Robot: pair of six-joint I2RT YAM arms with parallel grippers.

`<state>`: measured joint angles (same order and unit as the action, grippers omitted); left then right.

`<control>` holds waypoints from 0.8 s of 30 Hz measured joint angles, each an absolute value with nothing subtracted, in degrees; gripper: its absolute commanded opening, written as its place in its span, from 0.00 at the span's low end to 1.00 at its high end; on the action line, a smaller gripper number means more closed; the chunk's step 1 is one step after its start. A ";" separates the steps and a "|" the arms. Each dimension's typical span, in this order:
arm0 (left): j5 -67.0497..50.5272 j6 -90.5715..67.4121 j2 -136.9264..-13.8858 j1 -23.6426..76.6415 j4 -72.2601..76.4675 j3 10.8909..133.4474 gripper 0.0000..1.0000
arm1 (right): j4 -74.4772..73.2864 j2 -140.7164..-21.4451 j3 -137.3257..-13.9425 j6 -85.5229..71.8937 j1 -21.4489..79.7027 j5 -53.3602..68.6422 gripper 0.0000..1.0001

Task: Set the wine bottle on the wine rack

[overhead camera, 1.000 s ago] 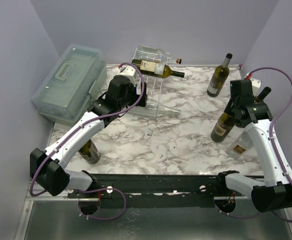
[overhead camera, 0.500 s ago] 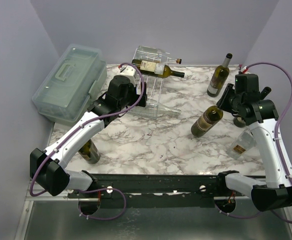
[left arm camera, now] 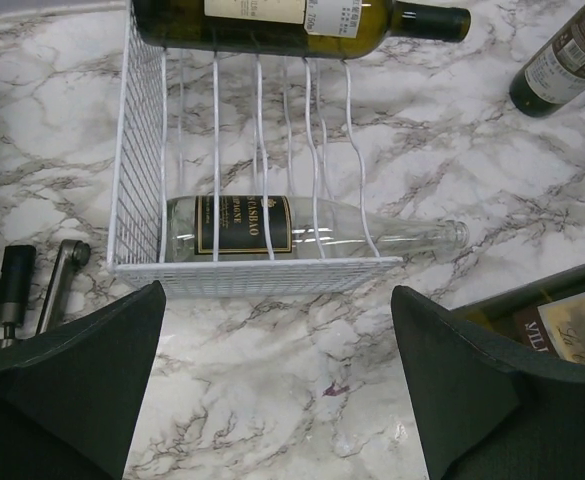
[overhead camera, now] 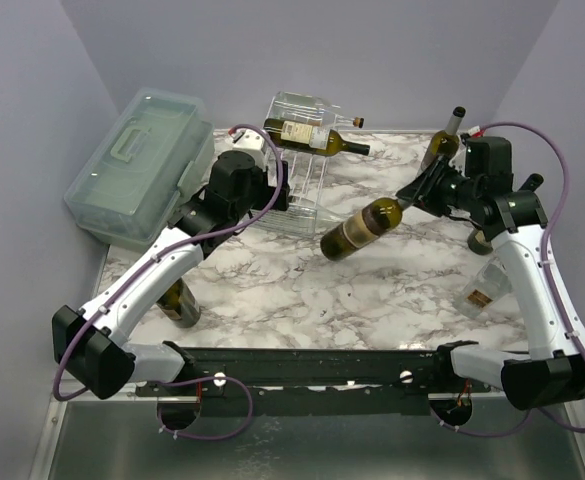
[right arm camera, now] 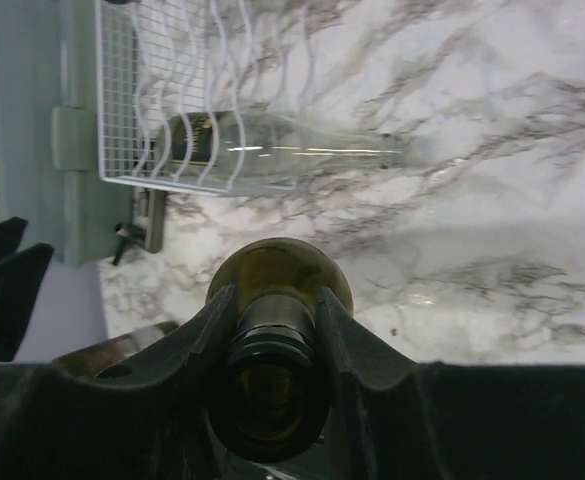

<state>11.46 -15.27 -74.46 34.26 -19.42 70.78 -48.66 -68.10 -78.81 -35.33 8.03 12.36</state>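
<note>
My right gripper (overhead camera: 415,193) is shut on the neck of a dark green wine bottle (overhead camera: 357,228). It holds the bottle tilted in the air above the table's middle, base pointing left toward the wine rack (overhead camera: 307,190). In the right wrist view the fingers clamp the neck (right arm camera: 275,300), and the rack (right arm camera: 172,110) lies beyond. The white wire rack carries a dark bottle (overhead camera: 312,133) on its top tier and a clear bottle (left arm camera: 302,228) at the bottom. My left gripper (left arm camera: 277,290) is open and empty, just in front of the rack's left end (overhead camera: 272,198).
A pale-green lidded box (overhead camera: 142,165) stands at the back left. A dark bottle (overhead camera: 442,145) stands at the back right, another dark bottle (overhead camera: 180,300) near the left arm, and a clear bottle (overhead camera: 484,285) at the right edge.
My right gripper has lifted the dark green bottle from standing at the right and swung it left toward the rack, tipping it nearly flat. The left arm has barely moved.
</note>
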 measured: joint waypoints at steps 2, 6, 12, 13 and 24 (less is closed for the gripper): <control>12.10 -15.11 -73.73 34.26 -19.42 70.78 0.96 | -46.09 -69.17 -78.81 -38.00 8.03 15.49 0.01; 13.58 -14.96 -72.34 34.26 -19.40 70.61 0.96 | -40.47 -71.07 -78.74 -43.11 8.03 21.45 0.01; 15.81 -14.74 -69.82 34.26 -19.40 69.93 0.96 | -28.12 -72.34 -74.81 -52.14 8.03 28.71 0.01; 16.05 -14.72 -69.56 34.26 -19.38 69.89 0.96 | -26.09 -72.58 -73.89 -53.69 8.03 29.63 0.01; 18.06 -14.00 -68.93 34.26 -19.38 69.63 0.98 | -3.86 -79.37 -67.92 -68.62 8.03 30.89 0.01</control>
